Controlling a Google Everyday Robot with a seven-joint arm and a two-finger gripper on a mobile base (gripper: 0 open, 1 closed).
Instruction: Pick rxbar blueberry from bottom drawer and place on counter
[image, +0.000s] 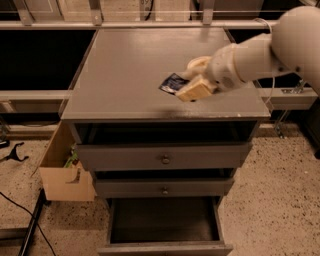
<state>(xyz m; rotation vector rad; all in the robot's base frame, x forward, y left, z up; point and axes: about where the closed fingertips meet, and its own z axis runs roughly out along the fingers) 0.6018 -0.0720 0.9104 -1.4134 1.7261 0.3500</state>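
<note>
We log: cream two-finger hand (193, 83) clenched on small dark-blue wrapped bar (172, 83) | bar juts from hand over flat grey surface (120, 75) | we judge set-down straight below.

Robotics lab or workshop rather than a home: a plain grey drawer cabinet (130, 159) stands on a speckled hard floor (280, 200). Its top, the table (130, 70), is scuffed along the front edge, and the bottom drawer (165, 220) stands open. An open cardboard box (62, 177) sits against the cabinet's left side. A black cable (22, 212) trails over the floor, and metal rails (150, 24) run behind. A white robot arm (260, 50) reaches in from the right, its gripper (187, 79) over the table's right half, jaws closed on a small dark snack bar (171, 82).
</note>
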